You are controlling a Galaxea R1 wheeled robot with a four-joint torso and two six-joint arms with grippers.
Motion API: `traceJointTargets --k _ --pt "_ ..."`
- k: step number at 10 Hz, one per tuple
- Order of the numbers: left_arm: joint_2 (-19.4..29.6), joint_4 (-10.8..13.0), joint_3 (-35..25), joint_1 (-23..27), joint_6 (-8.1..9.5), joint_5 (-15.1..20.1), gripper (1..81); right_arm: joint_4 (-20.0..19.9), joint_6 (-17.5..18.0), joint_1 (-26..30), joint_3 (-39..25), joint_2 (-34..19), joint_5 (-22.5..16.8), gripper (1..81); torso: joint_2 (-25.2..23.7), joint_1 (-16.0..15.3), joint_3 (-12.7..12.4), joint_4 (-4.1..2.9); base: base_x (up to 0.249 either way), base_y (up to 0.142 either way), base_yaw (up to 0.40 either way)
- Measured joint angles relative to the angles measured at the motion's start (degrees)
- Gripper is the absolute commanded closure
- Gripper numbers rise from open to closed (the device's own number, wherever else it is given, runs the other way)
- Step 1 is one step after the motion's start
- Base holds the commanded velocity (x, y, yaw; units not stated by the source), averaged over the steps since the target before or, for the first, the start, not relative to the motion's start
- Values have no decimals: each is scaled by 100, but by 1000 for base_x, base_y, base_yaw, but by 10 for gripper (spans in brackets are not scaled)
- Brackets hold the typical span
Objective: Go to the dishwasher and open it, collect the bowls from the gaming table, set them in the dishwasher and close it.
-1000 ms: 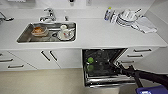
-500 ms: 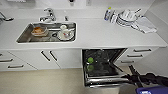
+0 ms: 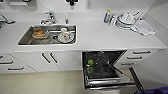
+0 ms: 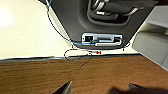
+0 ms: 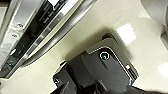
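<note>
Dishwasher (image 3: 105,66), door lowered, after the right arm's retreat. Left fingers (image 4: 65,89): two dark tips at the bottom edge of the left wrist frame, set well apart, with nothing between them and a brown wood-grain surface behind. So read the left gripper (image 4: 103,88) as open and empty. For the right gripper (image 5: 82,87) you cannot tell how wide it stands; its dark housing hangs over pale floor, with the dishwasher's steel door edge and control strip crossing the upper left of that frame. In the head frame the right arm (image 3: 153,91) now sits in the lower right corner, whereas a second ago it reached in toward the open cavity. The cabinet itself has not shifted: lower centre-right, under the white worktop (image 3: 100,37) and right of the sink (image 3: 26,41). Green items (image 3: 90,62) lie in the dark rack. You may judge the door-opening reach complete, with the bowls yet to be collected and loaded.
</note>
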State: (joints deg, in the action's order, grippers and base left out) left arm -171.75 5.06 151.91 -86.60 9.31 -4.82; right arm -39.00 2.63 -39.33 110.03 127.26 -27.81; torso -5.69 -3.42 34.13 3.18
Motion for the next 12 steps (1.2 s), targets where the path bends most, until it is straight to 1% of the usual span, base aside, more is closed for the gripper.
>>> traceJointTargets --k 1,3,4,6,8,10,12 --pt "72 -82 5 39 -2 -28 10 -2 0 -216 79 67 -16 10 -208 -129 0 0 0 0 0" --pt "150 -276 11 44 -2 -28 10 -11 0 -468 417 246 -24 10 -621 -387 0 0 0 0 0" --pt "160 -344 9 74 0 -26 10 -20 1 -551 617 436 -9 10 -831 -518 0 0 0 0 0" --pt "149 -363 2 107 0 -39 10 -77 6 -791 1174 1003 -28 10 -1239 -773 -2 0 0 0 0" --pt "171 -368 5 99 0 -15 10 -356 9 -1014 1720 1395 -22 10 -1648 -1029 -2 0 0 0 0" --pt "199 -374 7 91 0 -13 10 -722 26 -1239 2037 1755 -30 10 -2068 -1289 -6 0 0 0 0" --pt "227 -377 7 59 0 -2 10 -1069 37 -1290 2288 1921 -30 10 -2481 -1547 -9 0 0 0 0"
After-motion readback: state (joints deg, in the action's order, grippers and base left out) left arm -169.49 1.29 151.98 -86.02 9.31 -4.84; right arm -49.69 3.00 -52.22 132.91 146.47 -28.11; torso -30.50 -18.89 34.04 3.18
